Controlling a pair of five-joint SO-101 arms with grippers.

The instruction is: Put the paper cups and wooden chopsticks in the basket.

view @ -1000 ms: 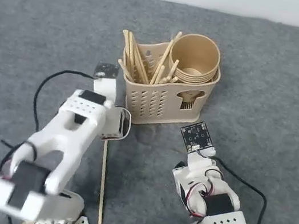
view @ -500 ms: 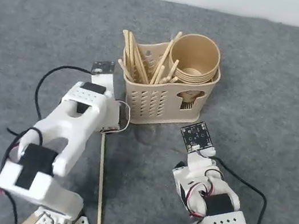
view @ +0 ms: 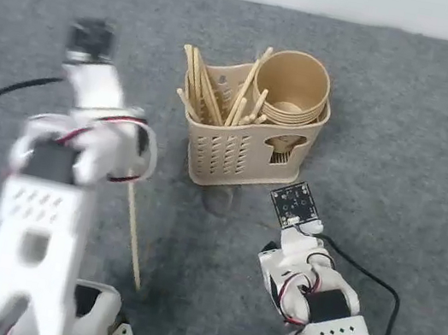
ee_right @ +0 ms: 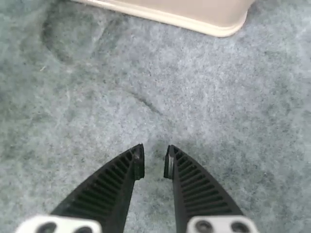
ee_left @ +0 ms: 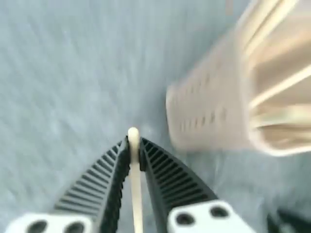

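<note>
Left gripper [ee_left: 134,145] pinches one loose chopstick [view: 132,234] at 8 o'clock of the basket [view: 244,149]; right gripper [ee_right: 153,160] sits low with its fingers slightly parted.

In the high view the beige slotted basket stands on the grey carpet [view: 406,121] toward 12 o'clock, with stacked paper cups [view: 295,85] in its 3 o'clock half and a bundle of wooden chopsticks [view: 207,91] leaning in its 9 o'clock half. The left arm [view: 78,159] stands at 9 o'clock of the basket, apart from it. Its black ribbed fingers press together on the chopstick near its upper end, and the shaft slants down toward 5 o'clock. Whether the lower tip meets the carpet cannot be told. The right arm [view: 313,305] lies at 5 o'clock of the basket. Its gripper points at the carpet just before the basket's base, with a narrow gap between the fingers and nothing in it.
</note>
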